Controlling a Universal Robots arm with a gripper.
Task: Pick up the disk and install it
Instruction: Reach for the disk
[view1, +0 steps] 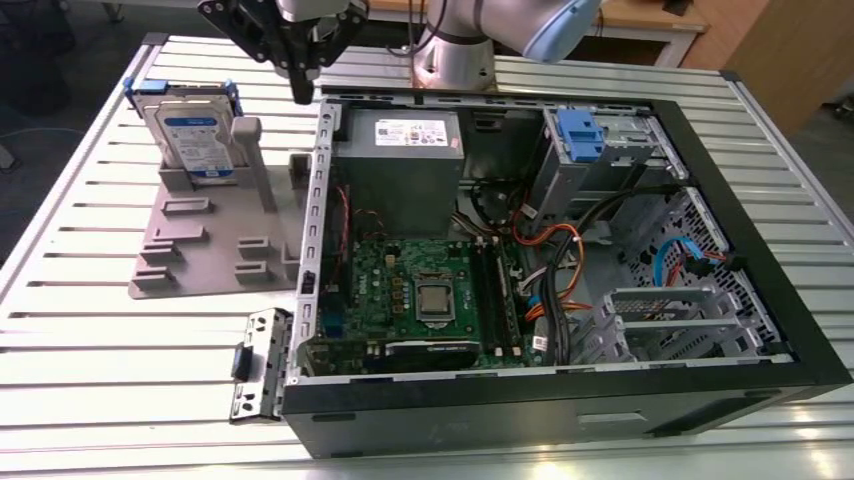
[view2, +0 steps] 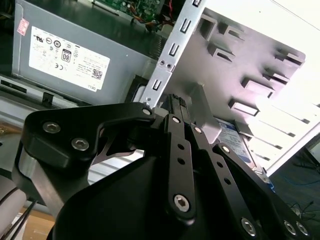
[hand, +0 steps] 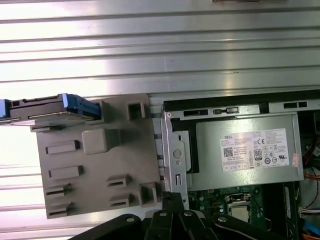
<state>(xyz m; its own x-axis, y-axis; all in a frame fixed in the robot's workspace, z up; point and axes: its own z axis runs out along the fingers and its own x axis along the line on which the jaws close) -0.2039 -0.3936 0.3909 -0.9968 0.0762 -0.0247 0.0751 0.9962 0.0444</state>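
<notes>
On slatted table (view1: 80, 300), grey stand (view1: 200, 250) holds blue-labelled disk (view1: 196, 135).

Disk (hand: 47, 111) on edge in a grey holder (hand: 95, 165), just beside the open case (hand: 171, 150) with its power-supply box (hand: 245, 152).

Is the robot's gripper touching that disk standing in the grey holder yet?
Apart. In the exterior view the gripper hangs clear of the disk, with open space between them.
</notes>
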